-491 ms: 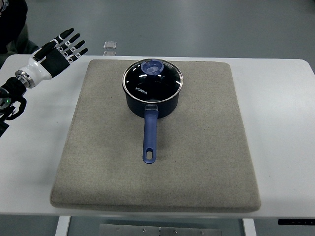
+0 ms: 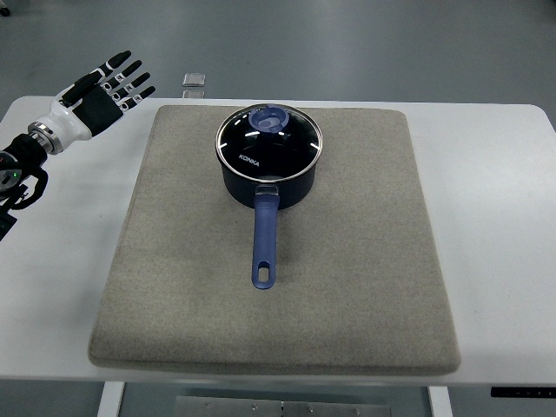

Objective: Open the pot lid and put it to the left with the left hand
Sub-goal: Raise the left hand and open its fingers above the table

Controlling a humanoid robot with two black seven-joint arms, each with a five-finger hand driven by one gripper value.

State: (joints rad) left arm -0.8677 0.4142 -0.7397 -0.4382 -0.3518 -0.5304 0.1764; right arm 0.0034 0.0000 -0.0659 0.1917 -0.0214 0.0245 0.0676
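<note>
nothing much has shifted: left hand (image 2: 100,91) hovers open and empty over the white tabletop (image 2: 52,261), well left of the dark blue saucepan (image 2: 265,187), its glass lid (image 2: 269,143) unlifted, leaving placing room.

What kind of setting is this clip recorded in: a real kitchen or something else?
Likely a lab test bench, not a kitchen: a lidded pot sits alone on a grey mat over a plain white table, with the left hand open nearby.

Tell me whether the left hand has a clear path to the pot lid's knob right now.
Probably yes. The left hand hovers open off the mat's far-left corner, and nothing stands between it and the blue knob on the lid.
</note>
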